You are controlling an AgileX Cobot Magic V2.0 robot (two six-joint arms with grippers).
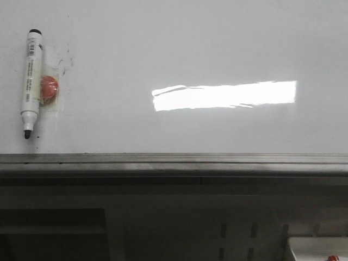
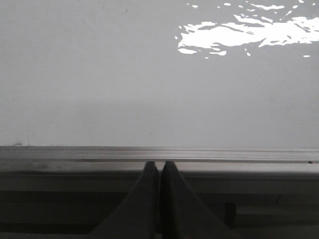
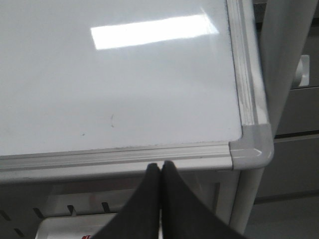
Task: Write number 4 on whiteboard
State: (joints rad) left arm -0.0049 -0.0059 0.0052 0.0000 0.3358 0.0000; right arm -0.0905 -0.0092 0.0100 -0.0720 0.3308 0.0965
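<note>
One whiteboard (image 1: 190,49), one marker (image 1: 30,81), one red magnet (image 1: 49,88)

Left gripper (image 2: 160,167) closed, fingers pressed together, empty; right gripper (image 3: 160,167) likewise closed, empty

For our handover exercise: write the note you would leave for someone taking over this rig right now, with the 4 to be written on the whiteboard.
Left hand: shut, holding nothing, at the board's near edge.
Right hand: shut, holding nothing, near the board's corner.
Whiteboard: no 4 on it, only faint smudges and a bright glare.
Marker: uncapped tip end down, lying at the board's left side by a red magnet.
Done: nothing.
Left: pick up the marker and write the 4.
</note>
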